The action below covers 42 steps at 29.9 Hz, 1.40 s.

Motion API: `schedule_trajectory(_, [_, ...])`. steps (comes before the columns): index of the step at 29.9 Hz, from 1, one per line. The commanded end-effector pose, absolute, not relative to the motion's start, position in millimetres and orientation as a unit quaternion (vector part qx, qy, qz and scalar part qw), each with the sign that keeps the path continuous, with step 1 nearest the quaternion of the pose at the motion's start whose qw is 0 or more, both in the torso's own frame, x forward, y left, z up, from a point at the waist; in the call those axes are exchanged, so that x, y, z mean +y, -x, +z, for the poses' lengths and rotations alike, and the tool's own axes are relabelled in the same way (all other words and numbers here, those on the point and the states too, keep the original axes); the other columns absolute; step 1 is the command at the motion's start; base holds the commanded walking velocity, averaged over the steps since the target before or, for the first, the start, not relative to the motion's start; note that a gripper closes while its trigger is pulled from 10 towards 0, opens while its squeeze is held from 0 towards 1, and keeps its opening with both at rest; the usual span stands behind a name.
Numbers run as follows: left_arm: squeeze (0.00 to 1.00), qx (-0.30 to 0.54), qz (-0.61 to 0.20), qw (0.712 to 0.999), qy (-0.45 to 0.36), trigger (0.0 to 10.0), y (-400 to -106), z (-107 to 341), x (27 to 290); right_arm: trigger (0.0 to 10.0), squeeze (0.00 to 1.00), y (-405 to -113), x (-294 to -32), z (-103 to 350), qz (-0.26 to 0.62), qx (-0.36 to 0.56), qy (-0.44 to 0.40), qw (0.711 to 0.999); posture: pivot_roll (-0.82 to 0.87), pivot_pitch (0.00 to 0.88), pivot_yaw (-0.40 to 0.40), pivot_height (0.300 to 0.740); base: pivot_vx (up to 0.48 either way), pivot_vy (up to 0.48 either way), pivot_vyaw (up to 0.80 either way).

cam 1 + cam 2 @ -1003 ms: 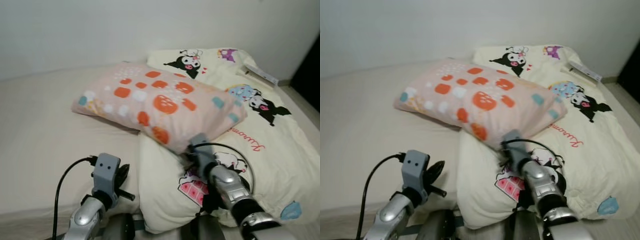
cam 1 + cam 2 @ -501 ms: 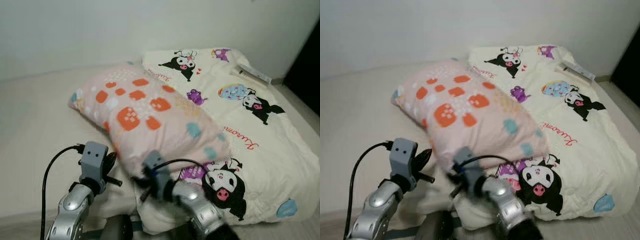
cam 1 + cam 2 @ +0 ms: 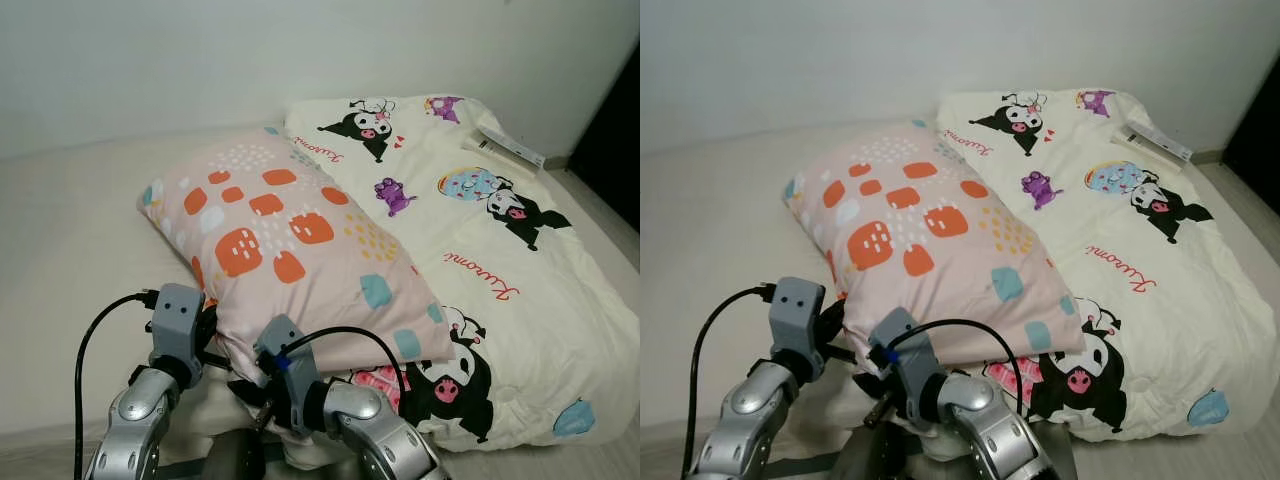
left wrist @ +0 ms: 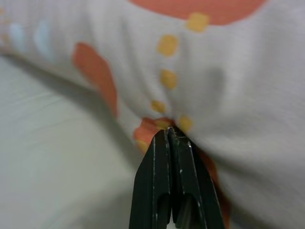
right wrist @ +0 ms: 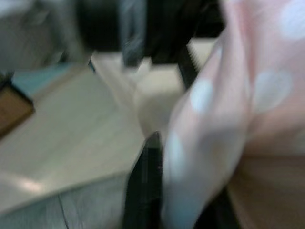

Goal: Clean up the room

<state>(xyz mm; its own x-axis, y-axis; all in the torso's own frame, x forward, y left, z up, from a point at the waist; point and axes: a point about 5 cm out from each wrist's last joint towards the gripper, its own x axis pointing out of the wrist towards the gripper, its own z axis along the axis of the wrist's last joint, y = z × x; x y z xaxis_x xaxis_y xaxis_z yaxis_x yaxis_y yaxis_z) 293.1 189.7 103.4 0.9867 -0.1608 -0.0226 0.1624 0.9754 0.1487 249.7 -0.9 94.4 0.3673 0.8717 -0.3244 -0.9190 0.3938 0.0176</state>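
Wrist views — left pincer (image 4: 172, 136) pinches the soft pink pillow (image 3: 290, 250); right pincer (image 5: 157, 143) seemingly grips its blurred edge.

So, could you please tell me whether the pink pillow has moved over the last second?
Yes. The pink pillow has swung its near end toward the robot's left, partly off the cartoon quilt, uncovering the quilt's purple figure. Both hands are at its near edge.
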Motion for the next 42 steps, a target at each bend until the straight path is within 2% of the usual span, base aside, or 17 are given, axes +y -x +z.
schedule_trajectory(1, [0.0,0.026,-0.046,0.993,-0.108,10.0,-293,96,203,10.0,1.0,-234,10,90,0.58,0.152,0.091,0.795,0.04,0.203,0.045,0.612,0.0,0.0,0.0])
schedule_trajectory(6, [0.0,0.043,0.013,0.989,-0.138,10.0,-297,93,222,10.0,1.0,-233,5,90,0.568,0.167,0.093,0.8,0.03,0.202,0.047,0.612,0.0,0.0,0.0])
schedule_trajectory(10, [0.0,0.049,0.063,0.982,-0.173,10.0,-301,96,243,10.0,1.0,-245,4,107,0.535,0.124,0.081,0.832,0.04,0.204,0.051,0.612,0.0,0.0,0.0])
schedule_trajectory(11, [0.0,0.051,0.082,0.978,-0.186,10.0,-302,97,251,10.0,0.31,-254,3,118,0.513,0.089,0.067,0.851,0.04,0.206,0.052,0.612,0.0,0.0,0.0])
schedule_trajectory(12, [0.0,0.054,0.104,0.974,-0.193,10.0,-303,99,259,10.0,0.0,-264,0,133,0.49,0.052,0.036,0.87,0.04,0.207,0.053,0.612,0.0,0.0,0.0])
schedule_trajectory(18, [0.0,0.059,0.15,0.965,-0.207,10.0,-303,103,278,10.0,0.0,-293,-20,167,0.409,-0.023,-0.036,0.912,0.04,0.212,0.051,0.612,0.0,0.0,0.0])
schedule_trajectory(20, [0.0,0.061,0.165,0.961,-0.212,10.0,-303,105,285,10.0,0.0,-312,-40,175,0.356,-0.041,-0.044,0.932,0.04,0.214,0.051,0.612,0.0,0.0,0.0])
schedule_trajectory(21, [0.0,0.064,0.178,0.959,-0.212,10.0,-303,106,292,10.0,0.0,-333,-67,181,0.291,-0.047,-0.043,0.955,0.04,0.218,0.052,0.612,0.0,0.0,0.0])
schedule_trajectory(22, [0.0,0.064,0.178,0.959,-0.212,10.0,-303,106,292,10.0,0.0,-333,-67,181,0.291,-0.047,-0.043,0.955,0.04,0.218,0.052,0.612,0.0,0.0,0.0])
schedule_trajectory(24, [0.0,0.068,0.189,0.961,-0.191,10.0,-303,108,303,10.0,0.0,-363,-124,185,0.187,-0.038,-0.022,0.981,0.04,0.219,0.052,0.612,0.0,0.0,0.0])
schedule_trajectory(28, [0.0,0.068,0.188,0.963,-0.179,10.0,-304,108,304,10.0,0.0,-369,-141,185,0.162,-0.031,-0.015,0.986,0.04,0.225,0.05,0.612,0.0,0.0,0.0])
schedule_trajectory(29, [0.03,0.068,0.159,0.976,-0.132,10.0,-307,107,298,10.0,1.0,-374,-164,180,0.13,-0.011,-0.009,0.991,0.04,0.227,0.046,0.612,0.0,0.0,0.0])
schedule_trajectory(30, [1.0,0.073,0.118,0.988,-0.064,10.0,-311,105,286,10.0,1.0,-376,-185,174,0.097,0.009,-0.014,0.995,0.04,0.227,0.046,0.612,0.0,0.0,0.0])
schedule_trajectory(33, [1.0,0.073,0.118,0.988,-0.064,10.0,-311,105,286,10.0,1.0,-376,-185,174,0.097,0.009,-0.014,0.995,0.04,0.227,0.046,0.612,0.0,0.0,0.0])
schedule_trajectory(35, [1.0,0.078,0.043,0.994,0.059,10.0,-312,99,261,10.0,1.0,-374,-212,159,0.067,0.046,-0.035,0.996,0.04,0.231,0.049,0.612,0.0,0.0,0.0])
schedule_trajectory(38, [1.0,0.079,-0.013,0.986,0.145,10.0,-309,94,241,10.0,1.0,-369,-227,147,0.059,0.068,-0.052,0.995,0.04,0.234,0.052,0.612,0.0,0.0,0.0])
schedule_trajectory(42, [1.0,0.085,-0.033,0.982,0.163,10.0,-308,91,233,10.0,1.0,-367,-234,142,0.054,0.079,-0.063,0.993,0.04,0.235,0.053,0.612,0.0,0.0,0.0])
